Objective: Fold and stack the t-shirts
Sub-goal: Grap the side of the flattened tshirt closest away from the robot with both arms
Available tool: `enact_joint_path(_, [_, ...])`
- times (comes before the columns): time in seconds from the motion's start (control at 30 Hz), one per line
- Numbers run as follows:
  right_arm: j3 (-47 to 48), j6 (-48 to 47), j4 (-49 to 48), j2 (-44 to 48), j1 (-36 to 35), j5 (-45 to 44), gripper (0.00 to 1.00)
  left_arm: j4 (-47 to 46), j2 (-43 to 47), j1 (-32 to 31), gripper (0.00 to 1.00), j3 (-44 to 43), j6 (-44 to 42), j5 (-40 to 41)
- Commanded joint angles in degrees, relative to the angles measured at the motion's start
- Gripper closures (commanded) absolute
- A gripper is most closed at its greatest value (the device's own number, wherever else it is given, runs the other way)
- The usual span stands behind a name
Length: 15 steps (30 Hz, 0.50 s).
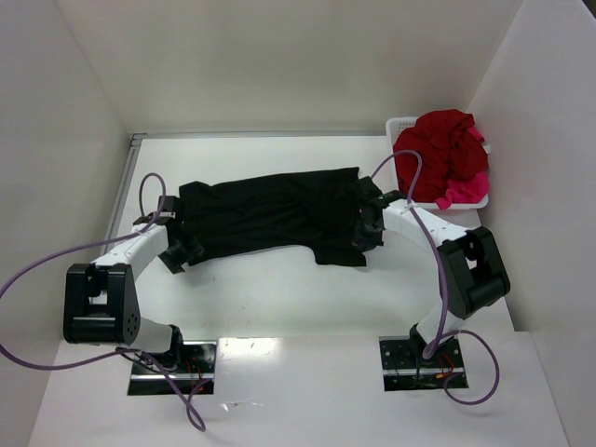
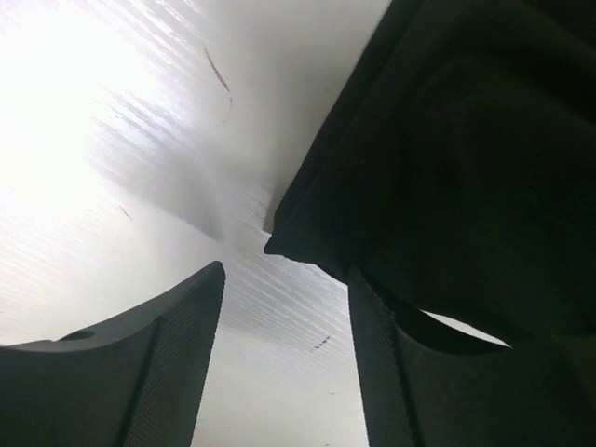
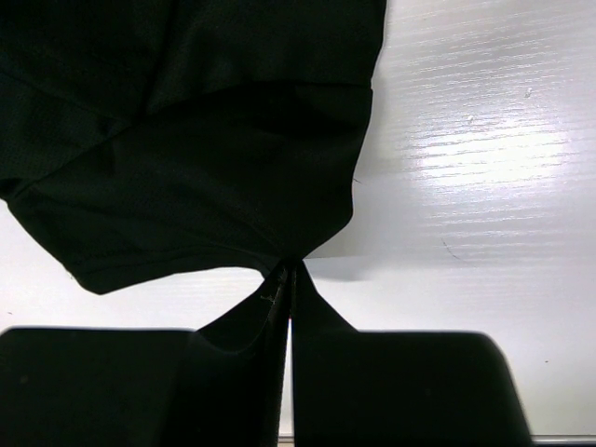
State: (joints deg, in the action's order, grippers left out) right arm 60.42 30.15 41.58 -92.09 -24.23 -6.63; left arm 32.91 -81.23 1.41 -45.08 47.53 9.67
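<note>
Cloth first: the black t-shirt [image 1: 270, 216] lies spread out between my 2 grippers. My right gripper [image 3: 289, 277] is pressed together on one edge. My left gripper [image 2: 286, 275] stands spread, a corner just ahead of its fingers (ungripped, I judge). I should close there squarely, then lift both ends evenly to fold.

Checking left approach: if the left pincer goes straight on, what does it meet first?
Likely a corner of the black shirt, just ahead of the open left pincer; depth is unclear.
</note>
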Motion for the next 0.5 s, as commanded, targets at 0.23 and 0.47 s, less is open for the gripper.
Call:
enact_joint_path(0.23, [1.89, 0.17, -0.63, 0.51, 0.15, -0.66, 0.96, -2.32, -3.05, 0.26, 0.5, 2.01, 2.66, 1.4])
enact_joint_path(0.47, [1.89, 0.17, -0.1, 0.51, 0.15, -0.66, 0.96, -4.52, -6.13, 0.26, 0.49, 0.96, 2.66, 2.02])
